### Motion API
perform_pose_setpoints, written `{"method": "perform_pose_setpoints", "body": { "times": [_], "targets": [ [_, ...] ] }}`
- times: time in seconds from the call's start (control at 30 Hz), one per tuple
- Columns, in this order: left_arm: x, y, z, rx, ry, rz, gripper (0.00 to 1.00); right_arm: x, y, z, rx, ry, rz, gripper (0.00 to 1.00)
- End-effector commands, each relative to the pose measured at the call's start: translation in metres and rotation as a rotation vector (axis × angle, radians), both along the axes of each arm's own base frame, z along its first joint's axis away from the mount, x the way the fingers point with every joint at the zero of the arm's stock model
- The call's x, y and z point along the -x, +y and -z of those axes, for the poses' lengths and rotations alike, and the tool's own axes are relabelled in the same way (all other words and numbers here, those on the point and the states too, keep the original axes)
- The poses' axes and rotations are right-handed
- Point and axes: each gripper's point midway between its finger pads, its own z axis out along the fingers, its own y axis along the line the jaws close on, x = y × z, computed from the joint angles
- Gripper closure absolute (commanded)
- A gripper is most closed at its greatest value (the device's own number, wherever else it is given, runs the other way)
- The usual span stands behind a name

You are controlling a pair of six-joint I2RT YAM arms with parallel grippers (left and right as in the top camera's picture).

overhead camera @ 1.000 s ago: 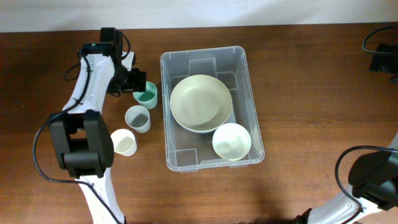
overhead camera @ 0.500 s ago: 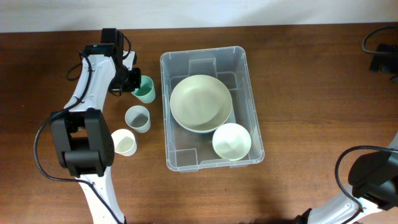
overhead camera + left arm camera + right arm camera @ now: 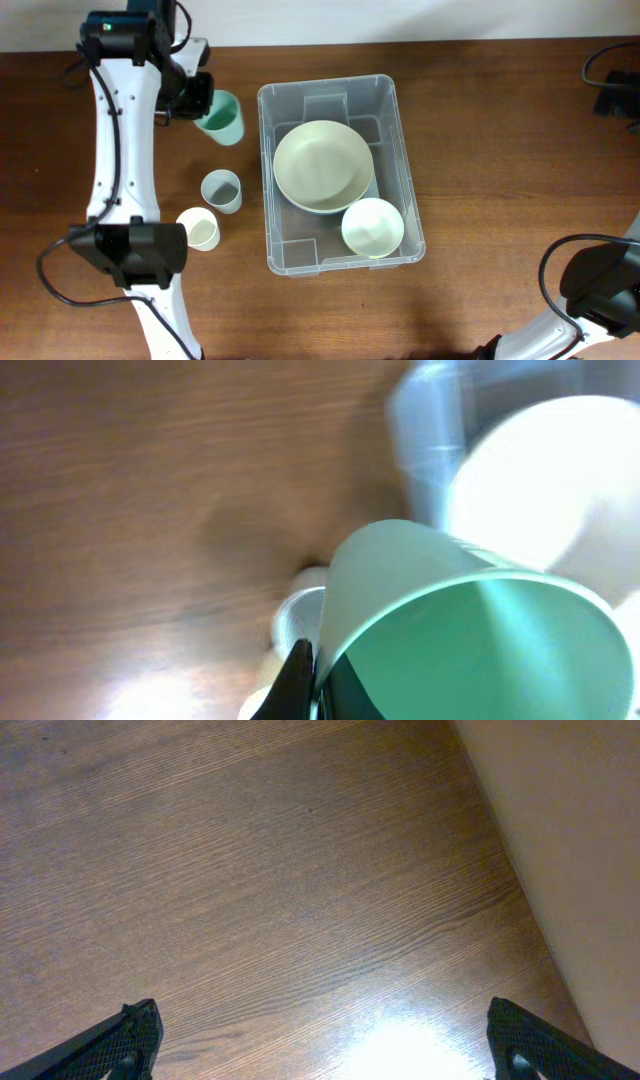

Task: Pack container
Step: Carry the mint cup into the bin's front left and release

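The clear container point(image 3: 395, 120) stands mid-table and holds a large pale green bowl point(image 3: 323, 165) and a smaller white bowl point(image 3: 372, 227). My left gripper point(image 3: 200, 100) is shut on the rim of a green cup point(image 3: 224, 117), lifted off the table just left of the container's far corner. In the left wrist view the green cup point(image 3: 470, 630) fills the lower right, its wall pinched by a black finger point(image 3: 296, 680). My right gripper point(image 3: 320, 1045) is open over bare wood, with nothing between its fingers.
A grey cup point(image 3: 221, 190) and a cream cup point(image 3: 199, 229) stand on the table left of the container. The right gripper and its cable hang over the far right edge. The right arm's base point(image 3: 600, 290) sits at the lower right.
The left gripper closed on the green cup's rim and lifted it up and toward the table's far edge. The left arm has stretched out. The right arm has not moved.
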Motion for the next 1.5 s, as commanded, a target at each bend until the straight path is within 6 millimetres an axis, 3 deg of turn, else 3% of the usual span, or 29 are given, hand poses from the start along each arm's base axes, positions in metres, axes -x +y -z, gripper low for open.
{"method": "perform_pose_setpoints", "body": {
  "times": [0.0, 0.1, 0.27, 0.6, 0.87, 0.93, 1.1, 1.2, 1.4, 1.47],
  "targets": [
    [0.014, -0.061, -0.026, 0.157, -0.038, 0.117, 1.0, -0.001, -0.002, -0.005, 0.004, -0.014, 0.01, 0.01],
    [0.028, -0.107, -0.025, 0.17, -0.016, 0.182, 1.0, -0.001, -0.002, -0.005, 0.004, -0.014, 0.01, 0.01],
    [0.05, -0.157, -0.022, 0.096, -0.019, 0.32, 0.99, -0.001, -0.002, -0.005, 0.004, -0.014, 0.01, 0.01],
    [0.082, -0.197, -0.003, 0.14, 0.085, 0.398, 1.0, -0.001, -0.002, -0.005, 0.004, -0.014, 0.01, 0.01],
    [0.098, -0.195, -0.028, 0.176, 0.061, 0.331, 0.99, -0.001, -0.002, -0.005, 0.004, -0.014, 0.01, 0.01],
    [0.107, -0.192, -0.022, 0.154, 0.088, 0.331, 0.99, -0.001, -0.002, -0.005, 0.004, -0.014, 0.01, 0.01],
    [0.139, -0.162, 0.045, -0.006, 0.321, 0.285, 1.0, -0.001, -0.002, -0.005, 0.004, -0.014, 0.01, 0.01],
    [0.156, -0.149, 0.07, -0.066, 0.421, 0.277, 0.99, -0.001, -0.002, -0.005, 0.004, -0.014, 0.01, 0.01],
    [0.151, -0.131, 0.08, -0.17, 0.407, 0.271, 0.99, -0.001, -0.002, -0.005, 0.004, -0.014, 0.01, 0.01],
    [0.144, -0.127, 0.082, -0.199, 0.376, 0.27, 0.79, -0.001, -0.002, -0.005, 0.004, -0.014, 0.01, 0.01]
  ]
}}
